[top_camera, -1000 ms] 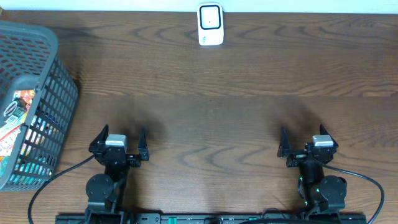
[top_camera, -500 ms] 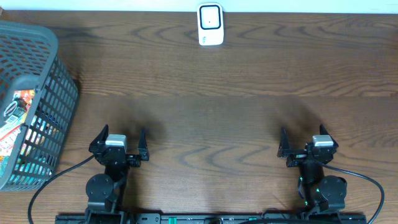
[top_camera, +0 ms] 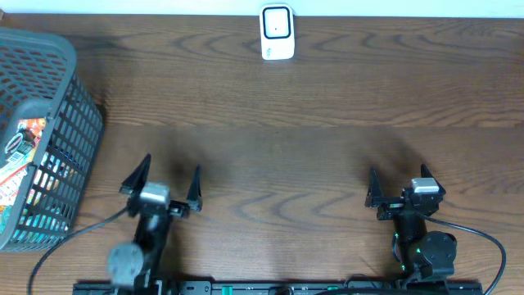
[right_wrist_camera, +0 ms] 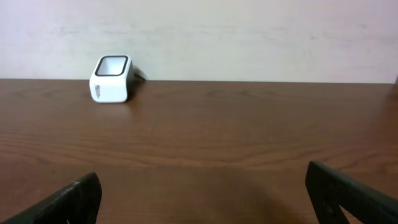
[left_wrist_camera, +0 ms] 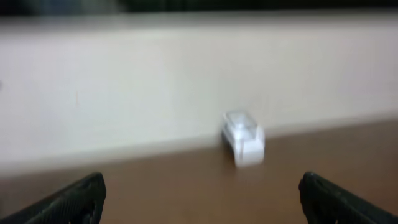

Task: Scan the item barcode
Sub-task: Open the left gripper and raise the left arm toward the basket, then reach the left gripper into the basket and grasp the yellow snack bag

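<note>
Left gripper [top_camera: 167, 175] and right gripper [top_camera: 398, 182] both gape wide and empty, and reaching for the packets [top_camera: 18, 156] could snag a finger on the basket [top_camera: 78, 139] mesh.

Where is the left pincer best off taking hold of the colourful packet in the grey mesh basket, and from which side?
Probably its exposed top part, from straight above: the colourful packet lies inside the grey mesh basket, whose walls block any sideways approach. The left pincer is open and empty.
</note>
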You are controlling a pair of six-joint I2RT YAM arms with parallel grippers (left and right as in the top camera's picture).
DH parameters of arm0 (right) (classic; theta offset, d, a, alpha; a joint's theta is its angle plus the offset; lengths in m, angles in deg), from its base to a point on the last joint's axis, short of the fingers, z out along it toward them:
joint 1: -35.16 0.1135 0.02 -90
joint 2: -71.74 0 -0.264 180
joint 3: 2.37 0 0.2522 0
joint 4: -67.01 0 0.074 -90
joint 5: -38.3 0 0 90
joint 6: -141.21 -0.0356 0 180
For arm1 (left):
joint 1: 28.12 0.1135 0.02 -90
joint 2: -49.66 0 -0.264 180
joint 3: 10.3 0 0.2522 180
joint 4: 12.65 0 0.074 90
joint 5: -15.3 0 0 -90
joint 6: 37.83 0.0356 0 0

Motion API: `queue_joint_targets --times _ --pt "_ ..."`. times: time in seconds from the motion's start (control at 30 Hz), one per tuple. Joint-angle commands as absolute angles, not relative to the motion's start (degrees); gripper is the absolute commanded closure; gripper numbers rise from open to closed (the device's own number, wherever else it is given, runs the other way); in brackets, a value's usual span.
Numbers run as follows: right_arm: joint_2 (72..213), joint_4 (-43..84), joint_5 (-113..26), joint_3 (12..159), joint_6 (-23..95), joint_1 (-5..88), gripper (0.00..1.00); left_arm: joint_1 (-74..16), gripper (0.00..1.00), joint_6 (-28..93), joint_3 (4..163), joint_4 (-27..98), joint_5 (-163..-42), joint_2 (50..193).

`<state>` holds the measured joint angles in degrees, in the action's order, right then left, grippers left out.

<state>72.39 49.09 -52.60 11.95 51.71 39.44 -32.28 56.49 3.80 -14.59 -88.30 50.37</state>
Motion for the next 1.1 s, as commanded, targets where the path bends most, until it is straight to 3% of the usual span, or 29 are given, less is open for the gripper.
queue_joint_targets --times 0.0,0.13,0.33,0.63,0.7,0.8,0.93,1.03,1.07 --pt "72.0 49.0 -52.8 11.7 52.1 39.2 0.01 -32.0 0.02 56.0 3.9 -28.1 -92.2 49.9" --pt "72.0 49.0 -52.8 11.7 52.1 39.2 0.01 -32.0 0.03 56.0 8.2 -36.5 -91.5 49.9" --pt "72.0 49.0 -52.8 11.7 52.1 39.2 0.01 -32.0 0.03 58.0 23.9 -31.6 -80.1 56.6" --pt "72.0 49.0 -52.8 11.7 52.1 39.2 0.01 -32.0 0.02 58.8 71.4 22.2 -90.0 87.2" --pt "72.0 49.0 -52.8 11.7 52.1 39.2 0.01 -32.0 0.02 58.8 75.2 28.8 -90.8 90.9" --pt "72.0 49.0 -52.8 11.7 52.1 39.2 0.01 -32.0 0.03 58.8 77.6 27.6 -90.1 94.3" --pt "72.0 49.0 -52.8 11.7 52.1 39.2 0.01 -32.0 0.02 56.7 86.9 29.9 -81.3 100.7" --pt "72.0 49.0 -52.8 11.7 52.1 39.2 0.01 -30.0 0.02 57.7 99.8 39.8 -74.3 109.1" --pt "72.0 49.0 -52.8 11.7 52.1 39.2 0.01 -27.1 0.03 57.3 109.4 49.3 -72.8 115.7"
